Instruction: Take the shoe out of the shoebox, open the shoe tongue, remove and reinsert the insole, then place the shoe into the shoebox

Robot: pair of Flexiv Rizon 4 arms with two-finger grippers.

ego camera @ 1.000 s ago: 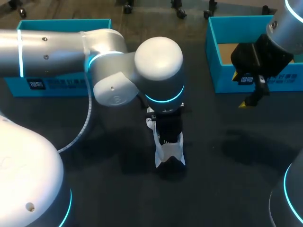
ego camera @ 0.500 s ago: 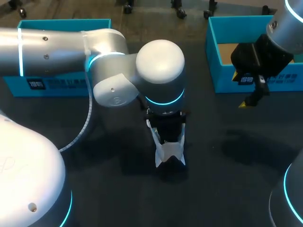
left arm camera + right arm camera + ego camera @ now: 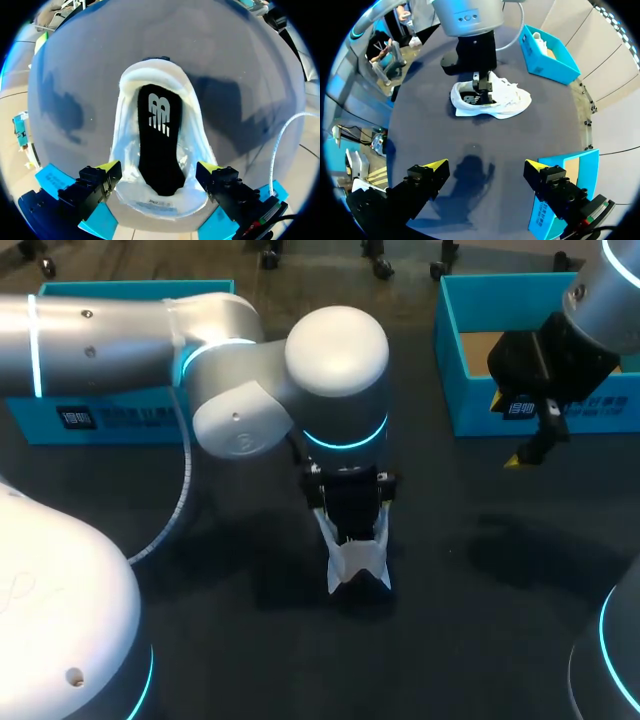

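A white shoe (image 3: pixel 358 565) lies on the dark table near the middle. Seen in the left wrist view, the white shoe (image 3: pixel 196 150) has its mouth wide and a black insole (image 3: pixel 159 145) lying flat inside. My left gripper (image 3: pixel 159 170) hangs open right over the tongue end, one yellow-tipped finger to each side, holding nothing. From above, the left gripper (image 3: pixel 350 525) hides most of the shoe. My right gripper (image 3: pixel 528 452) hovers open and empty at the right, in front of the right shoebox (image 3: pixel 540 390). It faces the shoe (image 3: pixel 495 97) from a distance.
Two blue shoeboxes stand at the back: the left box (image 3: pixel 130 420) behind my left arm, the right one with a bare brown floor. In the right wrist view the far box (image 3: pixel 547 52) holds something white. Dark table (image 3: pixel 480 590) lies bare around the shoe.
My left gripper's fingers have spread apart over the shoe, from shut to wide open. The shoe stays in place. The right arm has not moved.
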